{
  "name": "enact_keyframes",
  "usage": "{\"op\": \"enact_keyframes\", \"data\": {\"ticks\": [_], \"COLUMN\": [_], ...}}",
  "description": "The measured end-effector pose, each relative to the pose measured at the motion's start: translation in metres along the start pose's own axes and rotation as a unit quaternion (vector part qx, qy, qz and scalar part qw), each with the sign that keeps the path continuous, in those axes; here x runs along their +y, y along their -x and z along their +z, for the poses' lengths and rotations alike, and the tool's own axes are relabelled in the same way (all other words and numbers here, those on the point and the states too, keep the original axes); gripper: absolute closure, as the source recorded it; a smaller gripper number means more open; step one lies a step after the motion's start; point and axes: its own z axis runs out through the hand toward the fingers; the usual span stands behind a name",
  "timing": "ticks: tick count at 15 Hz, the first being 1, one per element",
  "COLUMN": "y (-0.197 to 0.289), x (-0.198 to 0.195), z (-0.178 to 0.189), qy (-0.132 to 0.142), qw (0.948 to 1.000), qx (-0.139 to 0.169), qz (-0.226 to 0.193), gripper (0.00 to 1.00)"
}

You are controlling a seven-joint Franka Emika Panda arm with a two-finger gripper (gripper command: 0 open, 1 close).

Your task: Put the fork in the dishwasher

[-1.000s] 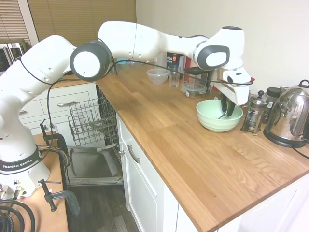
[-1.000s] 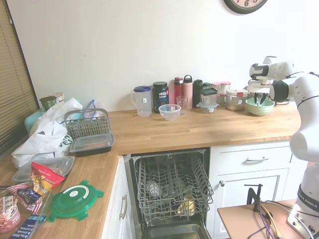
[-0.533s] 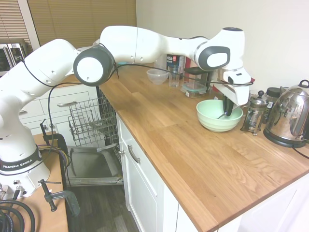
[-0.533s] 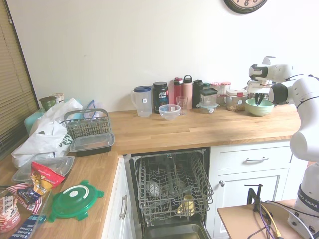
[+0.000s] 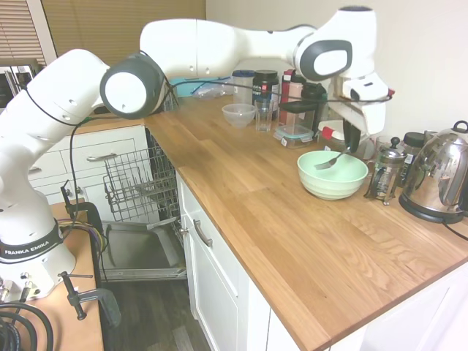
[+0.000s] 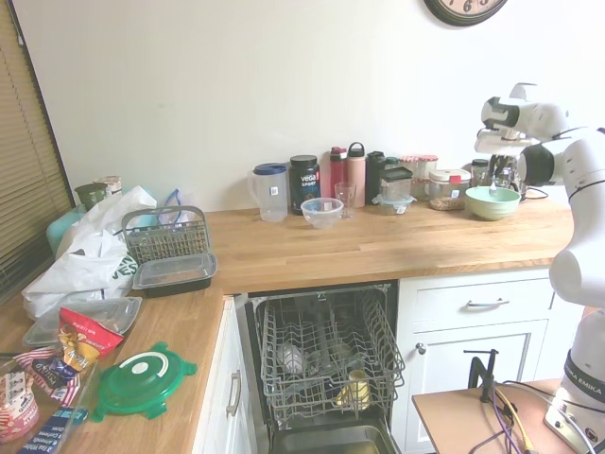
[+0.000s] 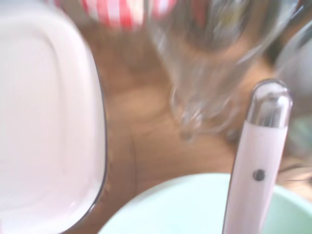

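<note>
Gripper is up over the far side of the mint bowl, fingers pinching the handle end of the fork. I read it as held, though the contact itself is small in the first exterior view. Dishwasher sits well away from the hand and below counter level, door down, wire rack pulled out. Wooden counter runs under the hand. Kettle and french press stand just beside the hand. Mint bowl is directly below it. The fork slants down from the fingers, tines over the bowl's inside. Wrist view is blurry and shows a pale handle with a shiny end over the bowl rim.
</note>
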Motion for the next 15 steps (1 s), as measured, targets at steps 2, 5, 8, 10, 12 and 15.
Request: {"op": "enact_keyframes", "data": {"ticks": [2,5,8,10,12,15], "y": [0.011,0.036,0.054,0.067,0.088,0.131], "x": [-0.001,-0.005,-0.003,-0.002,0.0,-0.001], "z": [-0.031,-0.051,-0.065,-0.081,-0.097,-0.106], "qy": [-0.006,0.002,0.0,-0.007,0.001,0.031], "qw": [0.9999,0.9993,0.9966,0.9924,0.9864,0.9728], "qx": [-0.002,-0.006,0.013,0.027,0.041,0.067], "qz": [-0.013,-0.037,-0.081,-0.12,-0.159,-0.22], "gripper": [1.0,1.0,1.0,1.0,1.0,1.0]}}
